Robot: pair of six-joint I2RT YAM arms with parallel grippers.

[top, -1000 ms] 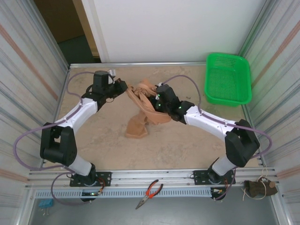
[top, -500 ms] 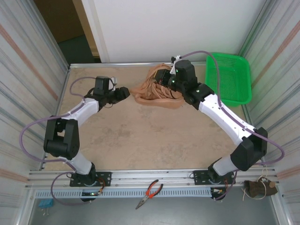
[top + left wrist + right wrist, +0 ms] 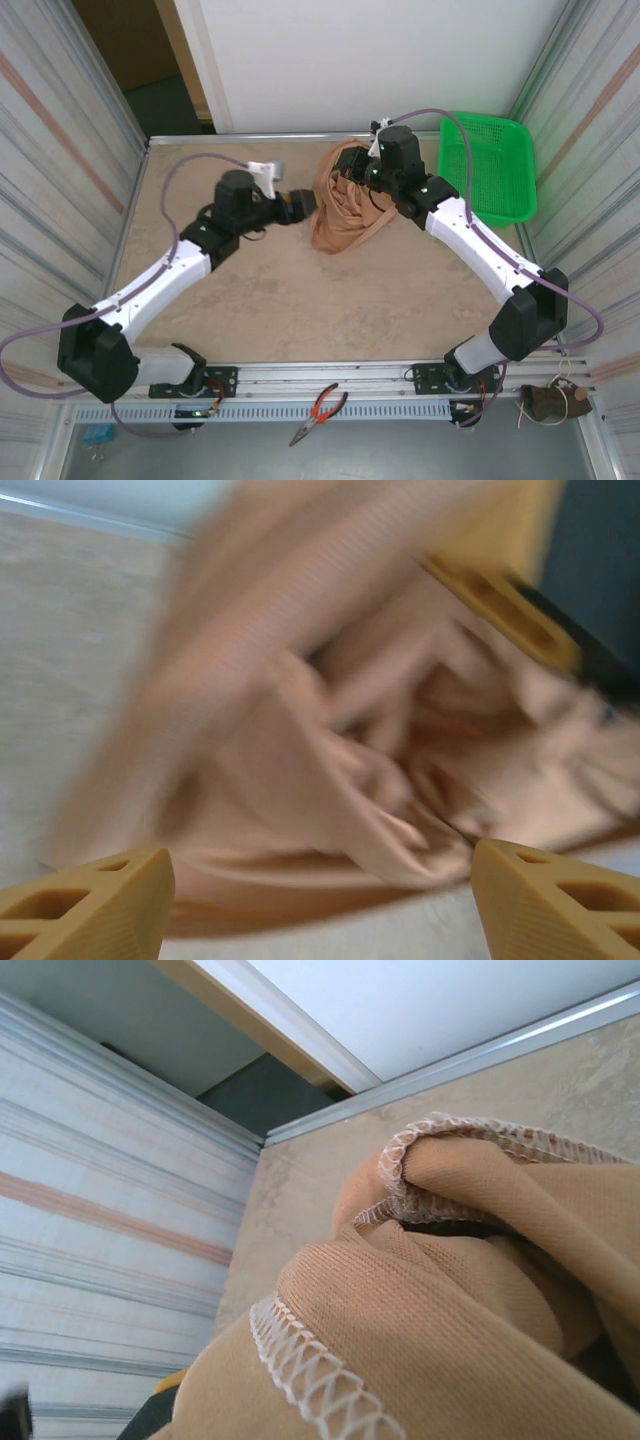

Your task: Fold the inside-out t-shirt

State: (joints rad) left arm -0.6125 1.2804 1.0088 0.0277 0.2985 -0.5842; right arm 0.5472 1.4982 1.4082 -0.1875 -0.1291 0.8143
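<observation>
My right gripper (image 3: 352, 168) is closed tight on the t-shirt (image 3: 345, 215). The shirt is tan, soft and thin. It hangs in a crumpled lump with lots of folds at the far side of the table (image 3: 300, 290), near the back edge. Up close I see tiny ribs in the cloth and white loopy stitches (image 3: 310, 1380) along its seams. The cloth bunches right up against my right wrist camera.

My left gripper (image 3: 302, 203) is open. Its yellow fingertips (image 3: 90, 900) stand wide apart, and the shirt is just in front of them. That picture is blurry, so I cannot tell if they touch the cloth.

The table is flat and sandy colored, like stone. A green basket (image 3: 487, 170) with little holes sits in the far right corner, apart from the shirt, with my right arm reaching across beside it. Pliers (image 3: 318, 412) with red handles lie on the metal rail at the near edge, between my two bases.
</observation>
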